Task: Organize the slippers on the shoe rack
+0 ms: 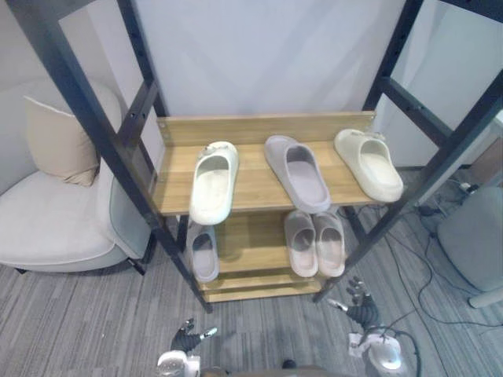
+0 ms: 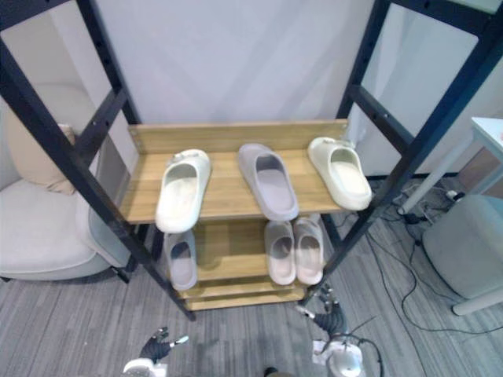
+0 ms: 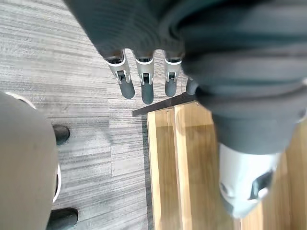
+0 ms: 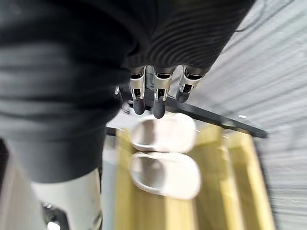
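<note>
The wooden shoe rack [image 1: 259, 127] has two shelves. On the top shelf a cream slipper [image 1: 214, 182] lies at the left with its heel over the front edge. A lilac-grey slipper [image 1: 297, 173] lies in the middle and a second cream slipper [image 1: 368, 163] at the right. On the lower shelf a single grey slipper [image 1: 203, 251] lies at the left and a pale pink pair [image 1: 314, 242] at the right. My left hand [image 1: 189, 336] hangs low over the floor before the rack, open and empty. My right hand [image 1: 360, 302] hangs open by the rack's front right post, near the pink pair [image 4: 165, 153].
Black metal frame posts [image 1: 102, 133] slant up on both sides of the rack. A pale armchair [image 1: 55, 220] with a beige cushion [image 1: 56, 141] stands at the left. A grey pouf [image 1: 475, 236] and loose cables [image 1: 416, 259] lie at the right on the striped grey carpet.
</note>
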Tool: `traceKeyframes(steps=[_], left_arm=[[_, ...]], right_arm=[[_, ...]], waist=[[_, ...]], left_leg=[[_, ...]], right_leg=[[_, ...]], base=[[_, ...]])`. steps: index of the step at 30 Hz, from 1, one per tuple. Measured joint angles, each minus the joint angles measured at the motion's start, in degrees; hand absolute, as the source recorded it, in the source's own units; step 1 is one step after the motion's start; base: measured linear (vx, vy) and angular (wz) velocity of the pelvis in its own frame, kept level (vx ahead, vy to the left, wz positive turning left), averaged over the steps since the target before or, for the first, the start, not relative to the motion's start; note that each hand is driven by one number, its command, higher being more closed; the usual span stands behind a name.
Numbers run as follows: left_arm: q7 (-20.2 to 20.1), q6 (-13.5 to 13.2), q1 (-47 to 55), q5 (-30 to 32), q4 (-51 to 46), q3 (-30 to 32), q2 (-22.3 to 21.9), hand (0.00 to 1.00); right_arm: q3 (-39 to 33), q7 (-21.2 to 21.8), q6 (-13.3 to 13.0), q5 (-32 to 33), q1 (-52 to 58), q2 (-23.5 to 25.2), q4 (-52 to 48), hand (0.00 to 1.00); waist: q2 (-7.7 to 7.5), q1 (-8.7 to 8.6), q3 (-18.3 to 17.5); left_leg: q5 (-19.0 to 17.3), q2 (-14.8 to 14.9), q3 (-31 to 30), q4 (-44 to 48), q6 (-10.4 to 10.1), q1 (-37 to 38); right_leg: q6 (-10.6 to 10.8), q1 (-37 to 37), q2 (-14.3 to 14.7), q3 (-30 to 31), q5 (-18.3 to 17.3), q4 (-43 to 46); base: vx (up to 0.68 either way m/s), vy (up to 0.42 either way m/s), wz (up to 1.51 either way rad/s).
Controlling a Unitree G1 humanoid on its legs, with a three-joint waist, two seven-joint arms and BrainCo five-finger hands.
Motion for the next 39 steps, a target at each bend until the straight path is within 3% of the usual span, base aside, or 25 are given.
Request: traceKeyframes(steps=[13,18,28,39], left_arm=[[-0.53,-0.10,0.72,1.04,-0.15,-0.21,-0.02,0.00],[-1.49,-0.18,0.87,1.06,-0.13,-0.20,0.05,0.00],[-2.30,-0.49,0.94,2.16,-0.27,-0.22,0.03,0.00],[-2.67,-1.17,0.88,2.12,-0.52,-0.69,0.19,0.00]], right_arm=[[-7.77,-1.33,-3.14,-2.22,-1.67,-0.25,-21.00,0.00],[-11.14,-2.64,-3.81,-2.14,-6.46,-1.97,-21.17,0.00],[-10.97,-2.73,-4.45,0.48,-16.13,-9.94,-20.58,0.00],[-4.43,-1.19,-4.38,3.10,-31.03,-17.00,-9.65,0.00]], waist=[[0.16,-0.40,-1.62],[-0.04,-0.34,-1.87],[-0.13,0.03,-2.32],[-0.80,0.83,-2.47]], left_leg=[[-0.09,-0.06,0.55,0.04,-0.10,-1.04],[0.13,-0.32,-1.00,0.12,0.25,-1.83],[0.58,-1.17,-3.77,0.07,0.94,-3.17],[0.87,-1.46,-5.24,0.03,1.36,-4.01]], right_leg=[[0.12,-1.41,-0.01,0.61,0.59,-0.12],[0.12,-1.43,-0.27,-0.58,0.59,-0.41],[0.38,-0.97,-1.04,-3.14,0.73,-1.08],[0.38,-1.09,-1.16,-4.55,0.73,-1.29]], base=[[-0.01,0.001,-0.05],[0.00,-0.011,0.13],[0.00,-0.004,0.14],[0.00,-0.008,0.06]])
